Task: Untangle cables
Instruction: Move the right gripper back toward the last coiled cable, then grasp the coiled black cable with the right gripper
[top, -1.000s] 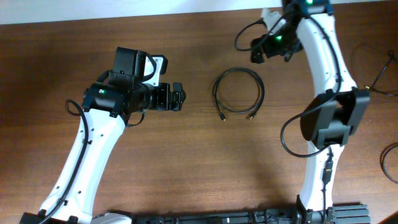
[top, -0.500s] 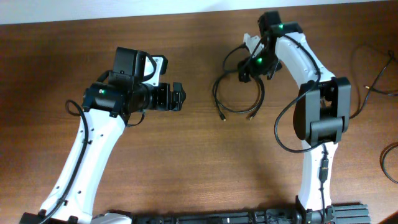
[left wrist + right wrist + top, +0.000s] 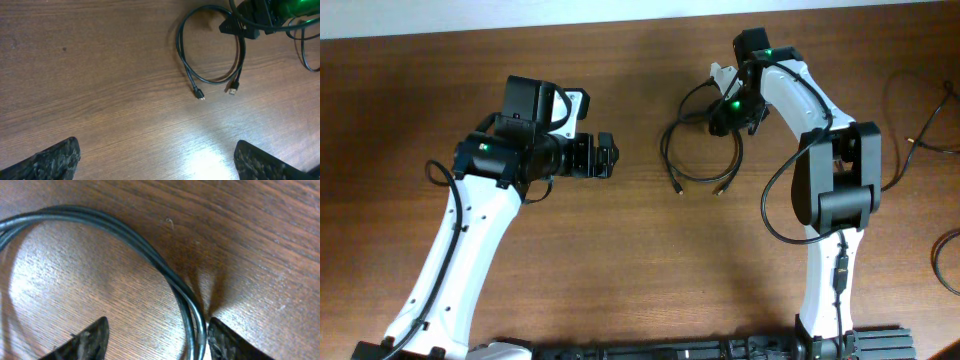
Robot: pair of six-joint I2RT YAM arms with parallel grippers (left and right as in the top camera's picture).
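Left gripper point(image 3: 605, 157) hovers at the left, jaws spread wide, holding nothing. Centre table point(image 3: 620, 260), the cable point(image 3: 179, 46) lies in a loose loop, both plugs free. Right gripper point(image 3: 156, 330) sits low over the loop's far edge, jaws partly apart, the doubled strand between them and not pinched. Smart play: centre up, catch both strands squarely, lift gently.

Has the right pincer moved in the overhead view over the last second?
Yes. The right pincer came away from the far edge of the table, toward the robot's base and leftward in the image, ending over the far rim of the cable loop.
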